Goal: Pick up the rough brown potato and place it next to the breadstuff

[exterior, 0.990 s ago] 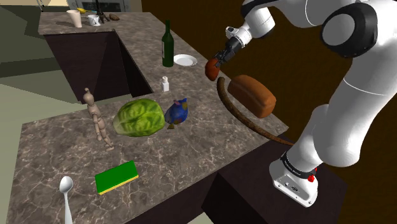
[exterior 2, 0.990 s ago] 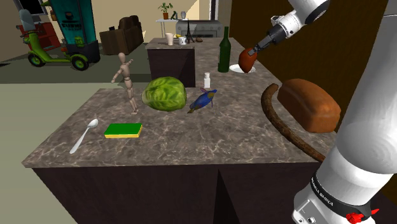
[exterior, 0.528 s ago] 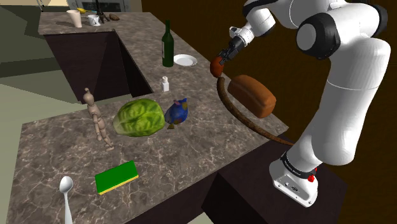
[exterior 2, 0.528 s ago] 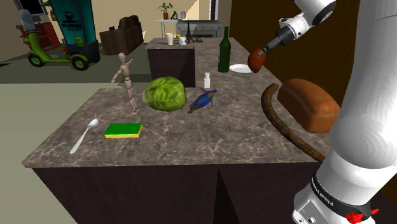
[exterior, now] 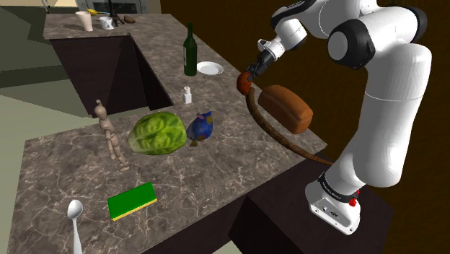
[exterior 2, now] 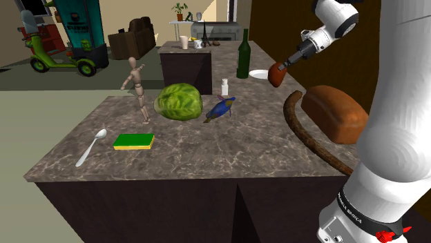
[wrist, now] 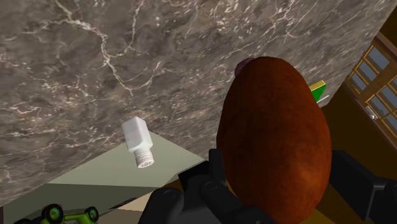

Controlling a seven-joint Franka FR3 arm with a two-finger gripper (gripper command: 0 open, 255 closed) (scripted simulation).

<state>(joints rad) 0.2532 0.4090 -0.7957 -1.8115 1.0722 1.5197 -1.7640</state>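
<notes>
A reddish-brown potato (exterior: 245, 82) (exterior 2: 278, 75) hangs above the marble counter (exterior: 216, 169), with my black gripper (exterior: 249, 74) (exterior 2: 284, 67) shut on it. It hovers just off the far end of the brown bread loaf (exterior: 286, 108) (exterior 2: 335, 114), a little above the counter and near the white plate (exterior: 210, 68). In the wrist view the potato (wrist: 275, 137) sits between my two fingers (wrist: 356, 181), with the counter below it.
A long brown curved strip (exterior: 270, 130) lies along the loaf's side. A green bottle (exterior: 190, 50) stands by the plate, and a white shaker (exterior: 187, 94) (wrist: 139, 142), a cabbage (exterior: 157, 133), a blue bird figure (exterior: 201, 127), a wooden mannequin (exterior: 109, 133), a green sponge (exterior: 133, 200) and a spoon (exterior: 74, 216) lie farther off.
The gripper has carried the potato toward the loaf's far end and then lowered it a little. The arm's upper joints have swung round.
</notes>
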